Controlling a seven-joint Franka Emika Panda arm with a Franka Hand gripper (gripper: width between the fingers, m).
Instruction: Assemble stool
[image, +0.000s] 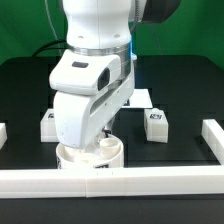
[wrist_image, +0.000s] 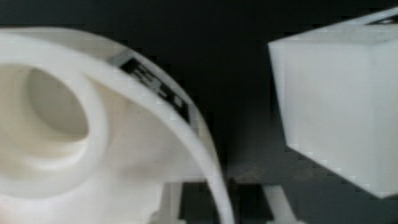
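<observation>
The end effector (wrist_image: 224, 200) is down at the rim of the round white plastic seat disc (image: 93, 156). Its two pale fingers (wrist_image: 178, 203) stand one on each side of the thin curved wall; whether they pinch it or merely straddle it I cannot tell. The disc is smooth and faintly glossy, a hollow ring with a deep rounded inside, and small black-and-white tags run along its outer edge. It sits on the bench (image: 25, 85) directly under the end effector, just inside the long white front rail (image: 120, 181).

Close beside the end effector, the wrist view shows a plain white rectangular leg block (wrist_image: 338, 100), matt and sharp-edged, apart from the disc. Farther out, one tagged white leg block (image: 47, 123) lies toward the exterior view's left and another block (image: 156, 122) toward its right, both clear of the disc.

The bench is flat matt black, fenced by white rails. Behind the arm a corner of the marker board (image: 143, 97) shows, and beyond it a green wall (image: 20, 25).
</observation>
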